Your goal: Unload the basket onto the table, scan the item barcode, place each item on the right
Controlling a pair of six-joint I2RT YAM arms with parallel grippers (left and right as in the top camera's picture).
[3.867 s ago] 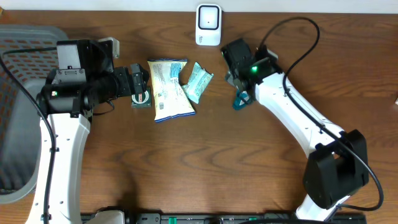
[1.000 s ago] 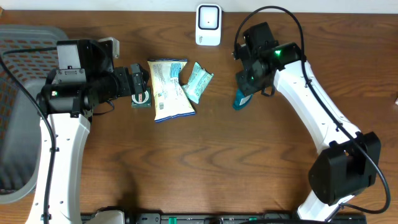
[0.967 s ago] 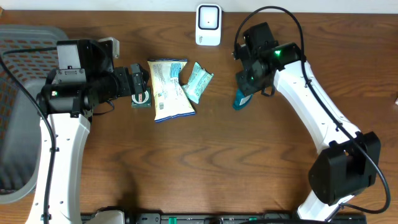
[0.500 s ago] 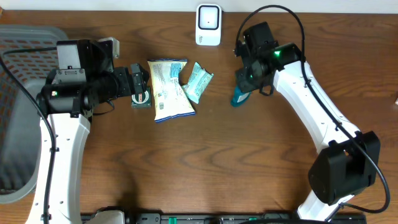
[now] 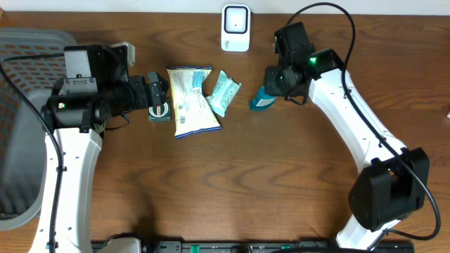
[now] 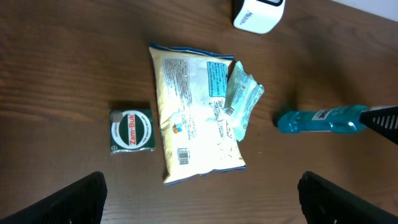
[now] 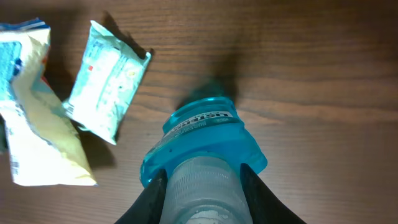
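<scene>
My right gripper (image 5: 275, 88) is shut on the pale ribbed cap of a blue bottle (image 5: 261, 100). The bottle hangs tilted, its body pointing left and down over the wood, just right of the teal packet (image 5: 224, 91). In the right wrist view the black fingers (image 7: 152, 193) clamp the cap on both sides of the blue bottle (image 7: 202, 140). The white scanner (image 5: 235, 28) stands at the table's back edge, up and left of the bottle. My left gripper (image 6: 202, 199) is open with nothing in it, hovering near a green tin (image 6: 130, 130).
A large pale snack bag (image 5: 191, 100) lies next to the teal packet, with the green tin (image 5: 159, 111) on its left. A grey mesh basket (image 5: 21, 105) fills the far left. Bare wood lies in front of the items.
The right gripper has closed on the bottle's cap and carried the bottle left and up, toward the teal packet. The left arm has not moved.
</scene>
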